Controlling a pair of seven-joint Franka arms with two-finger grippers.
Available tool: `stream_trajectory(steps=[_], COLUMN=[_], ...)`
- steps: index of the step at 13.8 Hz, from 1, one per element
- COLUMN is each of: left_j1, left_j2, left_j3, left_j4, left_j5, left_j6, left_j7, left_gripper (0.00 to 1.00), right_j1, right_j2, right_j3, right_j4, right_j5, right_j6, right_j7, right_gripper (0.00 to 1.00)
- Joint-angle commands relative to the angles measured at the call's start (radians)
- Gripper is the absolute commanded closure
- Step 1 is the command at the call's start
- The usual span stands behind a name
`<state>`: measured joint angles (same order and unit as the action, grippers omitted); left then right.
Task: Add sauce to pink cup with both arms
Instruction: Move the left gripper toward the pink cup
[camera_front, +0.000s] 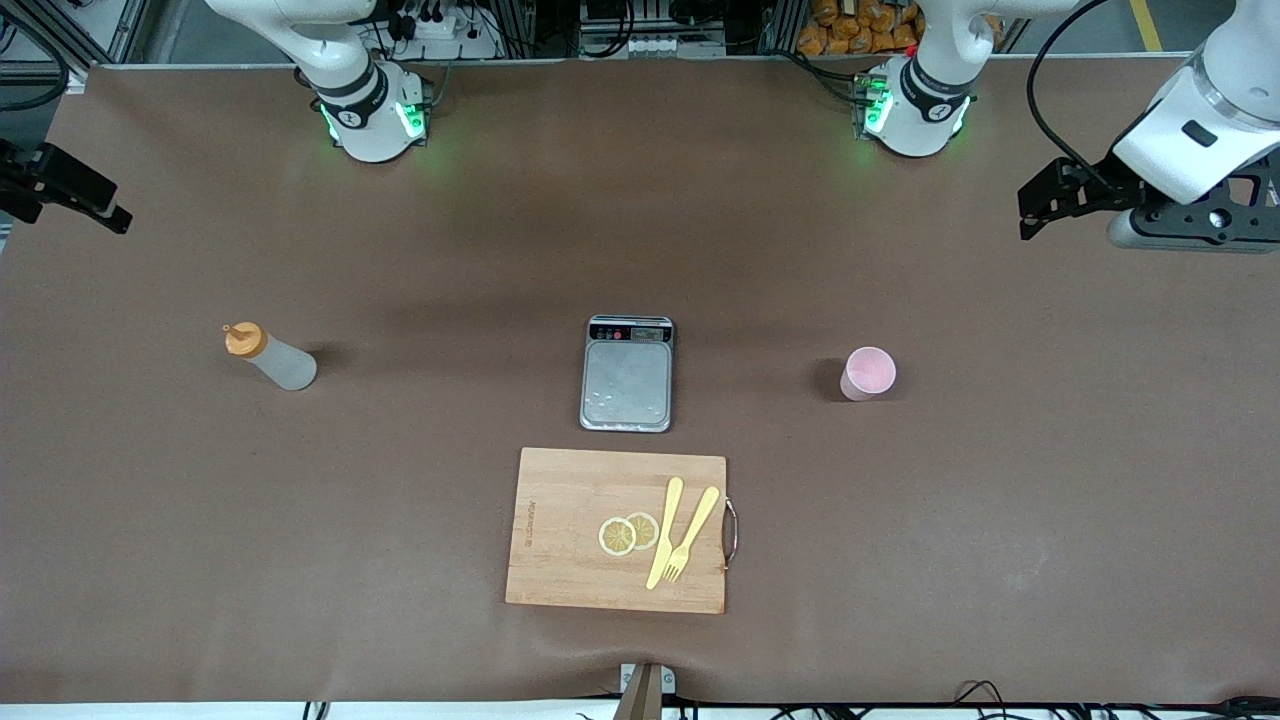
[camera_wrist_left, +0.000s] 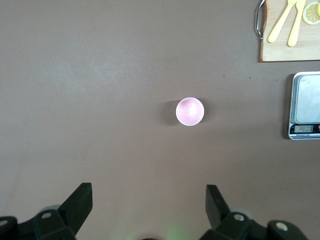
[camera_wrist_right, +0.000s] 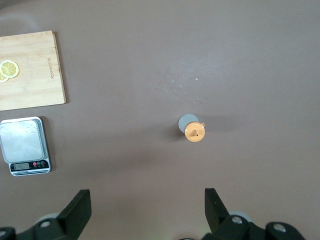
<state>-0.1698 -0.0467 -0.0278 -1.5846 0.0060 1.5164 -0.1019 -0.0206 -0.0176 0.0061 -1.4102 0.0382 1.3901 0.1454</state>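
From where I sit, both arms are parked high at their own ends of the table, and each has its target ahead of its jaws. The right gripper hangs with its jaws wide apart and empty, and in its wrist view the sauce stands on the table off to the right of the line running out from between the jaws, well clear of them. I see the bottle nearly end-on, orange cap toward the camera, so I judge its long axis is upright and a straight descent from above it should bring the jaws around its body. The left gripper is likewise spread open and holding nothing, with the pink cup upright, mouth up, out ahead of its jaws and a little off the centre line toward one finger. In the front view the sauce sits at the right arm's end and the pink cup at the left arm's end, so each arm is plainly nearer its own item.
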Motion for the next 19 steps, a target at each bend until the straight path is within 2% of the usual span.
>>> stream_trajectory(steps=[1,5,7,10,15,18,19], left_j1=[0.003,0.001,0.01,0.0,-0.011,-0.008,-0.01], left_j2=[0.021,0.021,0.027,0.1,0.278,0.375,0.372], left_j3=[-0.003,-0.012,-0.011,-0.012,-0.027,-0.027,-0.029], left_j4=[0.035,0.038,0.035,0.022,0.014,0.009,-0.006], left_j5=[-0.02,-0.029,-0.084,-0.095,-0.084,-0.066,-0.075], left_j6=[-0.019,-0.019,-0.021,-0.038,-0.084,-0.044,0.003], left_j7=[0.01,-0.005,-0.007,-0.01,0.005,0.005,-0.004], left_gripper=[0.0,0.0,0.0,0.0,0.0,0.0,0.0], right_j1=[-0.01,-0.009,-0.009,-0.01,-0.01,-0.005,-0.009], right_j2=[-0.001,0.001,0.001,-0.001,0.001,0.001,0.001], right_j3=[0.005,0.006,0.006,0.006,0.006,0.006,0.008], right_j4=[0.002,0.002,0.002,0.002,0.002,0.002,0.002], right_j5=[-0.008,-0.008,-0.008,-0.008,-0.008,-0.012,-0.009], right_j6=[0.001,0.003,0.003,0.001,0.003,0.001,0.001], right_j7=[-0.015,-0.015,-0.015,-0.015,-0.015,-0.015,-0.015], right_gripper=[0.0,0.0,0.0,0.0,0.0,0.0,0.0])
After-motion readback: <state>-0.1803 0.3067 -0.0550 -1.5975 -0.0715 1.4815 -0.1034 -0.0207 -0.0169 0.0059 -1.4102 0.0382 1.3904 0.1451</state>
